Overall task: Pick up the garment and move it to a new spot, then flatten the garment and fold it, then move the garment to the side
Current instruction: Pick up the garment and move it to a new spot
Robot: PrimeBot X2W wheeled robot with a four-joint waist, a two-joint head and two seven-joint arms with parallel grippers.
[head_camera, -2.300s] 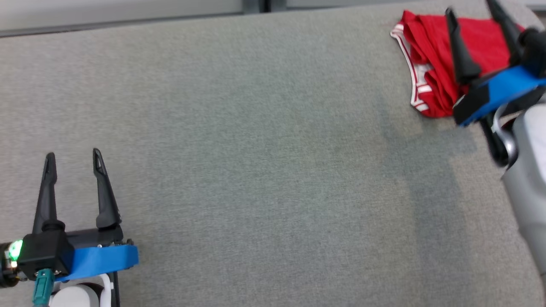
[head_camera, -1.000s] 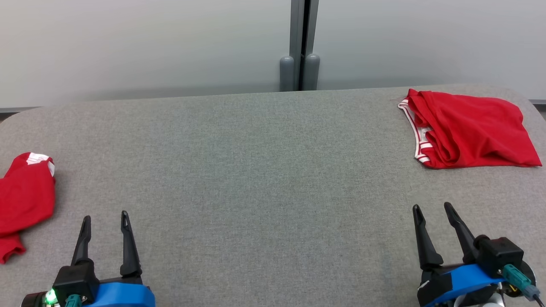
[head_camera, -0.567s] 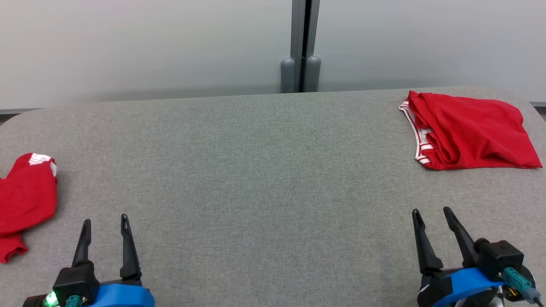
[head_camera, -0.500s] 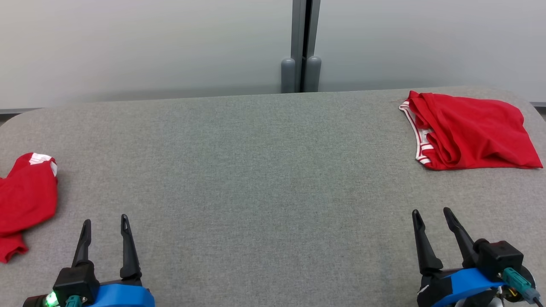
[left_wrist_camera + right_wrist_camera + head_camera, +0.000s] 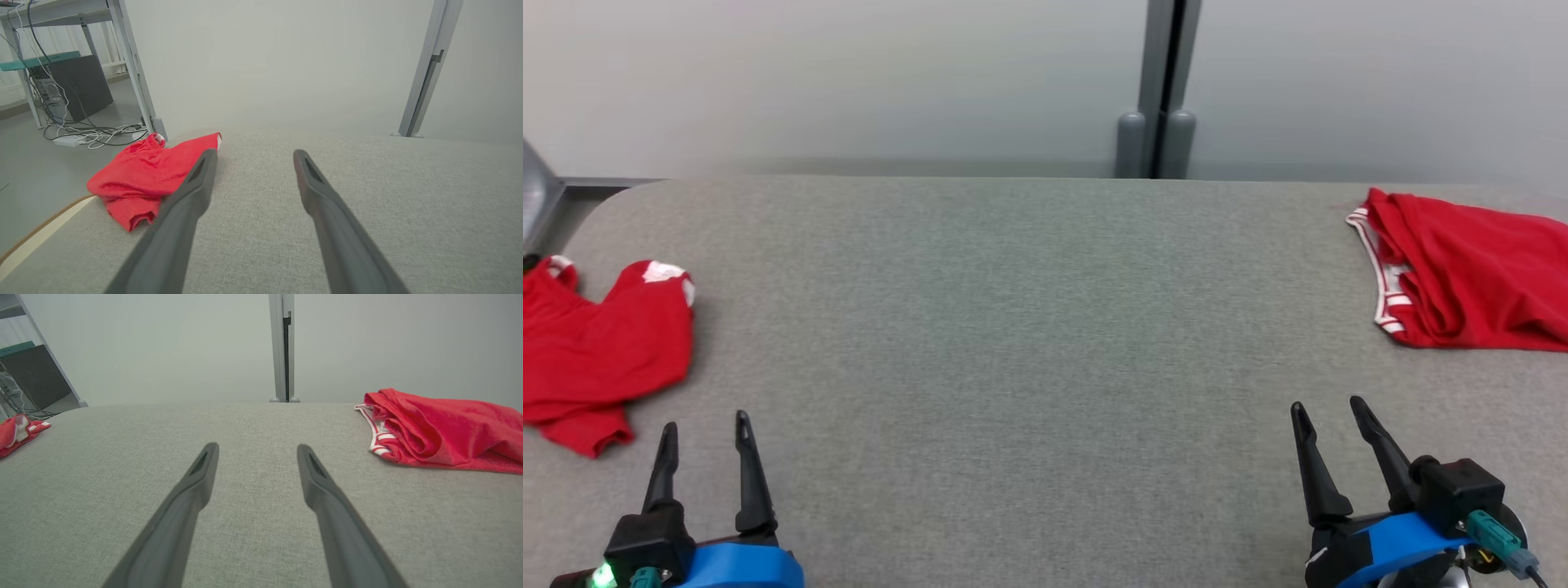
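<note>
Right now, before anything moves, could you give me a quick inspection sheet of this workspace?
Surface: grey fabric-covered table, bare across its middle.
Job's things: folded red garment at the far right; crumpled red garment at the left edge.
Clutter: nothing seen.
Tools: left tool and right tool both open, holding nothing, near the table's front edge.
Cables: teal plug at the right tool's wrist; loose wires on the floor by a desk.
Surroundings: pale wall, grey post, dark box under the desk.
</note>
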